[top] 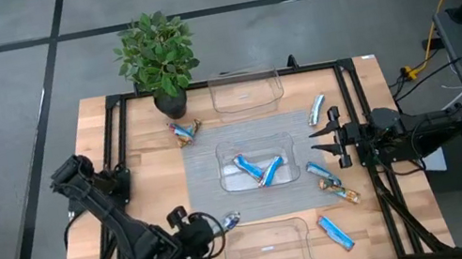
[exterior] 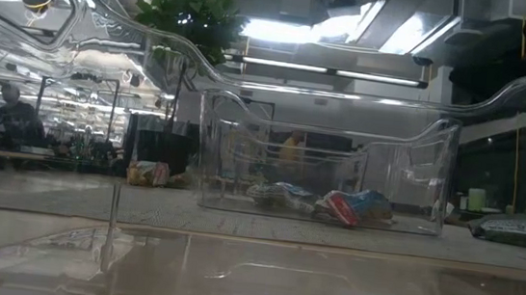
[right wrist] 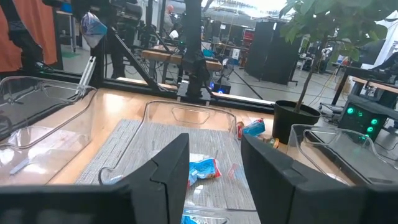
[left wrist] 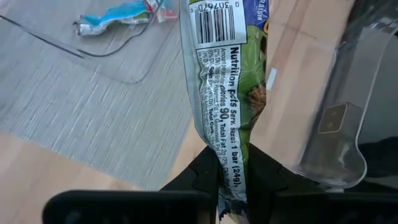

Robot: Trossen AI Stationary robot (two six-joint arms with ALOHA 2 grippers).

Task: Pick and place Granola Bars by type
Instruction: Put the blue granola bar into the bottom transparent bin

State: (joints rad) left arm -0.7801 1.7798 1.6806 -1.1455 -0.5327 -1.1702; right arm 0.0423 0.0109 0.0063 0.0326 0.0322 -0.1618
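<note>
My left gripper (top: 220, 226) is shut on a silvery green granola bar (top: 230, 218) at the far left corner of the near bin (top: 267, 252). My right gripper (top: 317, 141) is open, right of the middle bin (top: 262, 181), its fingers pointing at it. That bin holds two bright blue bars (top: 258, 169), also seen in the right wrist view (right wrist: 202, 169). Loose bars lie flat on the table: two by the plant (top: 184, 131), a silvery one (top: 316, 110) and three more (top: 333, 192) on the right side. My left gripper pinches the silvery green bar by one end of its wrapper (left wrist: 232, 171) between the two fingers (left wrist: 202, 177). The bar runs on in line with the fingers, label side up (left wrist: 217, 68), over the wood beside the near bin's corner. It is clear of the table.
A clear far bin (top: 246, 91) stands by a potted plant (top: 159, 56) at the far edge. A grey mat (top: 206, 177) lies under the middle bin. The near bin's rim (left wrist: 329, 124) is close beside the held bar. People show in the room beyond the table.
</note>
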